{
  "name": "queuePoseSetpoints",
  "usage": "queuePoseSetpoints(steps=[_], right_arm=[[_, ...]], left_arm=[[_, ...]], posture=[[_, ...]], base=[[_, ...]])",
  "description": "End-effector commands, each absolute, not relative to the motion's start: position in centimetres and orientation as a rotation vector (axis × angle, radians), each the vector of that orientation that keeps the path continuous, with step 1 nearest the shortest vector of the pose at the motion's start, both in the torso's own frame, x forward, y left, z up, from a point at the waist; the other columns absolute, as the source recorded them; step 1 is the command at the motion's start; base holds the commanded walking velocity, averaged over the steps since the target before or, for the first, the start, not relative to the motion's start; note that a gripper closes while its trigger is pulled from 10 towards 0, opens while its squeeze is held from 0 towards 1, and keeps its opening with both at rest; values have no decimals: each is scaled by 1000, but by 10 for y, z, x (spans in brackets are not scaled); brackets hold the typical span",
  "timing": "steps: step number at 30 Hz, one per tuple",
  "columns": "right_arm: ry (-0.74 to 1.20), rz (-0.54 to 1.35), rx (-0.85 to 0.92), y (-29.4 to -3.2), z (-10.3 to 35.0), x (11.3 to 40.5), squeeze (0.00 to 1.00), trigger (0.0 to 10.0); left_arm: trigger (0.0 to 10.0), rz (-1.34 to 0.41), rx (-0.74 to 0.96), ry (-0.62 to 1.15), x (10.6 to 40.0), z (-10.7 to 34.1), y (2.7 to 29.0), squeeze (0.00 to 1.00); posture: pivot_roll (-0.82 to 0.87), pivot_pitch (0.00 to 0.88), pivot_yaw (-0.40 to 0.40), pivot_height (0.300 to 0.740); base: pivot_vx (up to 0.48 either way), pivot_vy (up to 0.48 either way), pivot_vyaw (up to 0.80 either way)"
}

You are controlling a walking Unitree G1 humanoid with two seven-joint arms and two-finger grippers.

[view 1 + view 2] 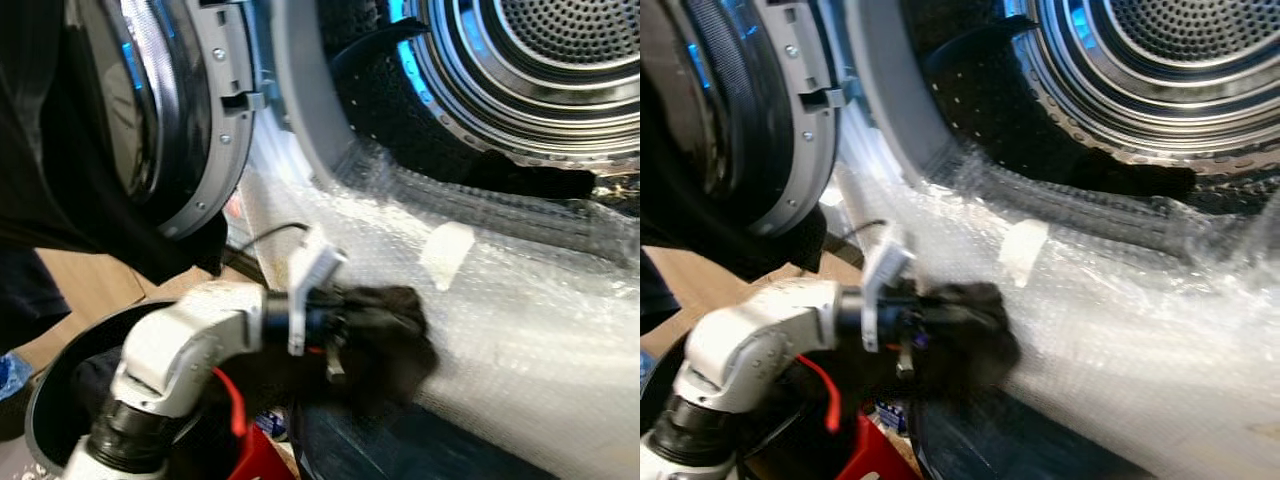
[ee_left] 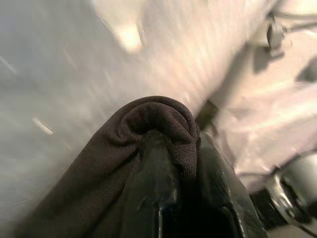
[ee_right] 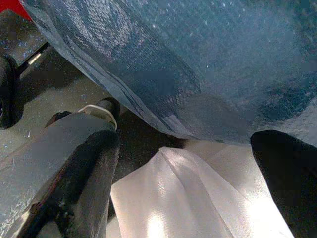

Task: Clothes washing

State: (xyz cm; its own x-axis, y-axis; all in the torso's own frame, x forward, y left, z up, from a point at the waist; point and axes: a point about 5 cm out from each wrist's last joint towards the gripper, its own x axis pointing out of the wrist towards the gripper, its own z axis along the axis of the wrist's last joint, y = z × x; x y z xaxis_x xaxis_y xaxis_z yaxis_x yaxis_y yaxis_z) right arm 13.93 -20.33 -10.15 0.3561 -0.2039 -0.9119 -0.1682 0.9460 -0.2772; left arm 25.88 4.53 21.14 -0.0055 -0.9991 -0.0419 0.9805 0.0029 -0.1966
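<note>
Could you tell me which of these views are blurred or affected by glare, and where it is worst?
Left eye view: the left gripper and its dark cloth are smeared; the bubble wrap washes out white. Right eye view: blue glare on the drum rim. Left wrist view: streaked background, cloth sharper. Right wrist view: bright patch on the white sheet, fingers soft.

Bubble wrap point(image 1: 520, 310) over washer front point(image 1: 300, 110)

Black cloth point(image 1: 385, 335) bunched against a silver arm point(image 1: 185, 345) with black fingers point(image 2: 158, 173). The bubble wrap point(image 1: 520, 320) is clear with a whitish sheen (bluish in the right wrist view). Shiny steel drum point(image 1: 570, 40) dotted with holes, grey door ring point(image 1: 225, 130), something red point(image 1: 255, 455) down low, tan floor point(image 1: 85, 285).
</note>
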Motion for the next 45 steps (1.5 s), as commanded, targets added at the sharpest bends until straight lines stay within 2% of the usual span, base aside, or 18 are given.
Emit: queuePoseSetpoints(steps=[1, 4, 9, 12, 15, 20, 22, 25, 29, 32, 33, 34, 35, 38, 43, 45], right_arm=[[1238, 0, -350, -199, -105, 130, 0, 10000], [1241, 7, -357, -200, -106, 128, 0, 10000], [1254, 26, -367, -204, -107, 122, 0, 10000], [1260, 48, -372, -204, -108, 120, 0, 10000], [1239, 101, -382, -200, -107, 125, 0, 10000], [1226, 107, -387, -203, -105, 129, 0, 10000], [1211, 128, -423, -208, -103, 131, 0, 10000], [1174, 147, -442, -211, -100, 140, 0, 10000], [1083, 243, -433, -203, -92, 160, 0, 10000], [971, 303, -314, -201, -80, 182, 0, 10000], [897, 339, -227, -204, -71, 190, 1000, 10000], [871, 362, -205, -206, -68, 192, 1000, 10000], [808, 499, -181, -208, -60, 190, 1000, 10000], [781, 645, -180, -220, -49, 179, 1000, 10000], [749, 820, -215, -230, -31, 165, 1000, 10000], [726, 898, -174, -227, -21, 158, 1000, 10000]], left_arm=[[0, -1607, -130, 252, 246, 198, 50, 0], [0, -1596, -131, 277, 242, 191, 56, 0], [0, -1437, -114, 366, 247, 164, 80, 0], [0, -1397, -109, 385, 250, 158, 85, 0], [0, -1282, -134, 388, 265, 149, 86, 0], [0, -1228, -155, 402, 266, 142, 92, 0], [0, -1195, -117, 463, 261, 126, 102, 0], [0, -1183, 15, 556, 255, 104, 111, 0], [0, -1185, 2, 573, 252, 95, 111, 0], [0, -1232, 27, 597, 244, 92, 107, 0], [0, -1240, 41, 593, 243, 92, 108, 0], [0, -1241, 37, 588, 242, 92, 108, 0], [0, -1242, 37, 579, 243, 93, 107, 0], [0, -1253, 18, 582, 241, 90, 106, 0], [0, -1284, 10, 591, 237, 85, 103, 0], [0, -1303, 34, 589, 238, 85, 99, 0]], posture=[[7, 6, 71, 740], [6, 11, 67, 740], [26, 26, 48, 740], [33, 28, 44, 740], [5, 41, 42, 740], [-4, 46, 35, 740], [2, 49, 27, 740], [-2, 56, 24, 740], [-30, 49, 25, 740], [-7, 41, 19, 740], [0, 33, 16, 740], [0, 33, 16, 740], [2, 32, 10, 740], [-8, 26, 6, 740], [-35, 9, 10, 740], [-33, 6, 11, 740]], base=[[0, 0, 0], [0, 0, 0], [0, 0, 0], [0, 0, 0], [0, 0, 0], [0, 0, 0], [0, 0, 0], [0, 0, 0], [0, 0, 0], [0, 0, 0], [0, 0, 0], [0, 0, 0], [0, 0, 0], [0, 0, 0], [0, 0, 0], [0, 0, 0]])
